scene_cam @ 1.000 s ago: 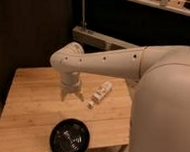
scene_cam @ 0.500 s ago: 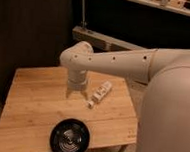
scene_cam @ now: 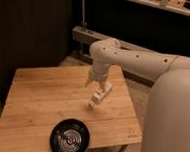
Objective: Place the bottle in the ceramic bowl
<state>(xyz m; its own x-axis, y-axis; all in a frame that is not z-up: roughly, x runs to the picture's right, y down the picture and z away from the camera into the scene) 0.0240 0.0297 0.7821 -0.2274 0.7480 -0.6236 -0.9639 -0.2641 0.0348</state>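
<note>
The small white bottle (scene_cam: 100,95) lies on its side on the wooden table (scene_cam: 41,96), right of the middle. The glossy black ceramic bowl (scene_cam: 70,137) with shiny rings inside sits near the table's front edge, below and left of the bottle. My gripper (scene_cam: 98,84) hangs from the white arm (scene_cam: 135,56) directly above the bottle's far end, fingers pointing down and well above it.
My large white body (scene_cam: 172,122) fills the right side, next to the table's right edge. A dark cabinet (scene_cam: 32,30) stands behind the table on the left. A low metal shelf frame (scene_cam: 87,37) runs behind the table.
The arm has swung right and the gripper has moved from left of the bottle to right over it. The bottle and bowl have not moved.
</note>
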